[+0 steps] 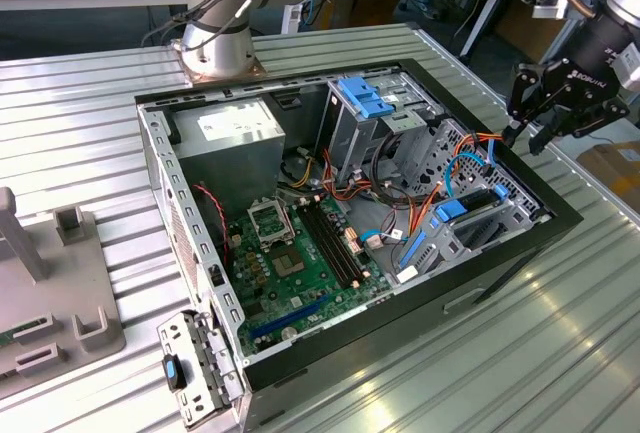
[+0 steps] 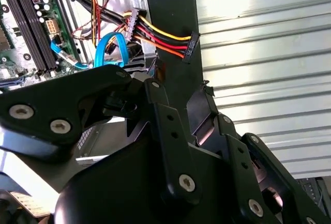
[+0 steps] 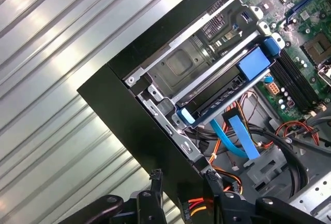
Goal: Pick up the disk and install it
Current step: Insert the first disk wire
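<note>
The disk (image 1: 478, 205) is a dark-grey drive in a bright blue carrier. It lies in the metal drive bay at the corner of the open computer case (image 1: 560, 215), on the exterior view's right. In the first wrist view the disk (image 3: 222, 99) sits slotted in the bay, its blue tab toward the motherboard. My gripper (image 1: 528, 131) hangs above the case's right wall, apart from the disk. Its fingers (image 3: 155, 176) stand open over the black case edge with nothing between them.
A ribbed blue flap (image 1: 365, 98) tops the tall cage at the back of the case. Thin blue cables (image 1: 468, 165) and orange wires run beside the bay. A power plug (image 2: 190, 47) dangles by the case wall. The motherboard (image 1: 300, 253) covers part of the floor. A grey fixture (image 1: 60, 293) stands at the left.
</note>
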{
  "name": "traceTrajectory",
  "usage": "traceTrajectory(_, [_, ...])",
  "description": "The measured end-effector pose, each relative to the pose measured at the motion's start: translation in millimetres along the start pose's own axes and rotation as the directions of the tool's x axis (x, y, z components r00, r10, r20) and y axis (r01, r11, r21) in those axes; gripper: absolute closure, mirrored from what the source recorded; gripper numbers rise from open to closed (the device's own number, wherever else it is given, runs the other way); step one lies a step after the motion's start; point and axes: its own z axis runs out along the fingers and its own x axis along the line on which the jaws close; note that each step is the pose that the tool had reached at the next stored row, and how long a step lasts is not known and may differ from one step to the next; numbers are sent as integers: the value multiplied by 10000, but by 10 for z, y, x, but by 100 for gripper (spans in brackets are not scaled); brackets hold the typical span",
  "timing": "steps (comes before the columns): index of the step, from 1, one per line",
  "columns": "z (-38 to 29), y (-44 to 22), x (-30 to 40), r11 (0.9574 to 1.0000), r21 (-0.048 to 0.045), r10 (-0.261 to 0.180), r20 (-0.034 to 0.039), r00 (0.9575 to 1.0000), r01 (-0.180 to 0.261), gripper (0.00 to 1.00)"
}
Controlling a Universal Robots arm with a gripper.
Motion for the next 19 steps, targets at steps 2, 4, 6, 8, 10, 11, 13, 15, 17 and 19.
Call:
traceTrajectory(2, [1, 2, 1, 9998, 87, -161, -28, 9999, 161, 56])
traceTrajectory(4, [1, 2, 1, 9997, 102, -209, -27, 9998, 210, 56])
traceTrajectory(6, [1, 2, 1, 9997, 102, -210, -27, 9998, 211, 56])
traceTrajectory(8, [3, 3, 2, 9996, 194, -211, 44, 9998, 210, 56])
traceTrajectory(10, [13, 2, 2, 9989, 400, -233, 206, 9995, 225, 56])
traceTrajectory(11, [26, 3, 2, 9989, 403, -244, 207, 9995, 235, 56])
traceTrajectory(13, [66, 5, 3, 9989, 402, -266, 207, 9994, 258, 56])
traceTrajectory(15, [105, 7, 4, 9988, 400, -286, 207, 9994, 277, 56])
traceTrajectory(17, [111, 8, 4, 9988, 398, -290, 206, 9994, 282, 56])
traceTrajectory(19, [123, 8, 5, 9988, 402, -298, 210, 9993, 290, 56])
